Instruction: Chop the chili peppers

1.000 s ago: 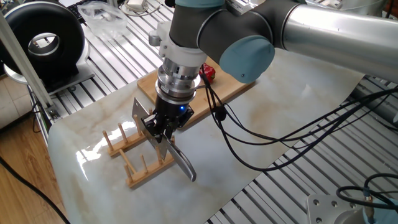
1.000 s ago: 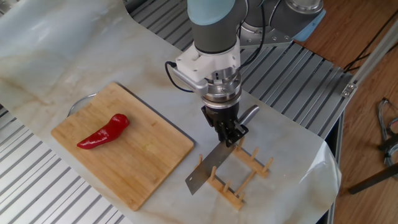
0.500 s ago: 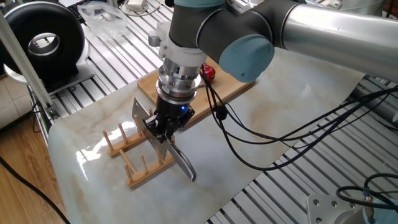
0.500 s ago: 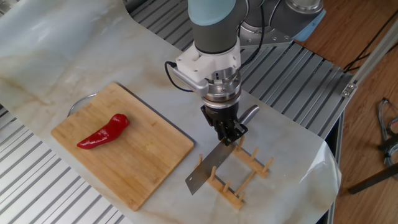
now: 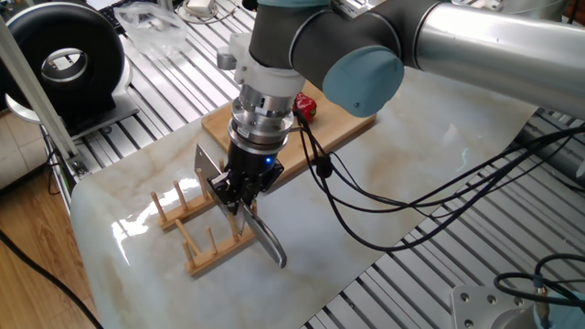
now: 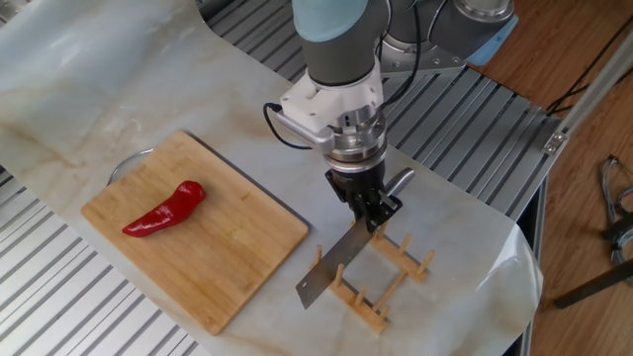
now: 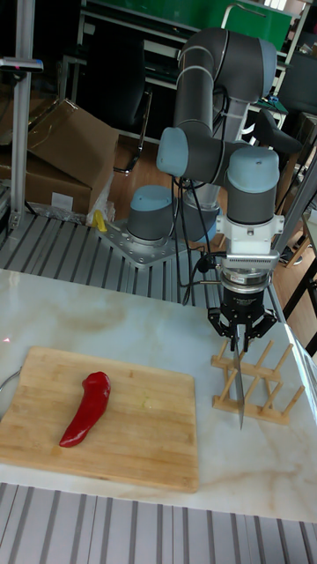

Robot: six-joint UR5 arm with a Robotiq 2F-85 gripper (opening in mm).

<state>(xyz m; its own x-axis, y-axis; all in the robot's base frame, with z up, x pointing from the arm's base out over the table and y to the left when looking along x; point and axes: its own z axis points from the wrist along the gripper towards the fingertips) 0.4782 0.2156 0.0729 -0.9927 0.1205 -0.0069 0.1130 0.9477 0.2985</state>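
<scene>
Now the steel-bladed knife [image 6: 334, 269], clamped by its blade next to the handle in the black two-finger gripper [image 6: 373, 213], is still in the wooden peg rack [image 6: 381, 280], while the whole glossy red chili pepper [image 6: 164, 209] lies uncut on the bamboo cutting board [image 6: 242, 249]

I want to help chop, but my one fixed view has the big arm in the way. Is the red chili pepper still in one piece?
Observer: Yes. The tall fixed view shows the glossy red chili pepper lying whole on the wooden cutting board.
Operator: Is anything else on the board?
Observer: No. In the other fixed view, only the chili lies there, with no cut pieces.
Operator: Is it close to the knife?
Observer: No. It lies near the board end away from the wooden peg rack, where the hand grips the steel knife.
</scene>
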